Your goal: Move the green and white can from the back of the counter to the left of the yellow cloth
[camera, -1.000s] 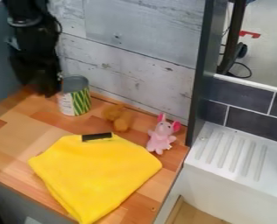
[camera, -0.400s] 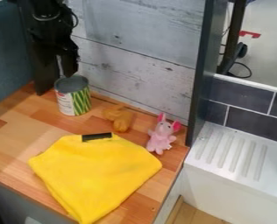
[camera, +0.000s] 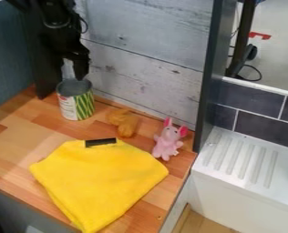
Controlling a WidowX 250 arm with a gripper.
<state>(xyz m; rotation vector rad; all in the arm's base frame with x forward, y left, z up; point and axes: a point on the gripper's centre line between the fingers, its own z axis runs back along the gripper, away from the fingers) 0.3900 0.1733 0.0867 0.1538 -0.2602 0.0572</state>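
Above the open top of the can [camera: 77, 101], at the upper left, hangs the black gripper [camera: 69, 76], with its fingers apart and a pale strip of wall showing between them. The can stands upright, with a green-striped label and a grey inside. Right of it lies a small orange-brown toy [camera: 124, 123]. A pink plush toy [camera: 168, 142] with bright pink ears is farther right, near the counter's end. The yellow cloth [camera: 99, 182] lies spread in front, with a black piece [camera: 100, 142] at its top edge.
The wooden counter [camera: 9, 159] is bounded behind by a grey plank wall [camera: 134, 68]. A dark upright panel [camera: 208, 77] rises at its right end, beside a white ribbed drainboard [camera: 241, 157]. Another dark panel stands behind the can's left side.
The gripper has moved from beside the can's left side and shifted right until over its top. The can, both toys and the cloth have stayed put.
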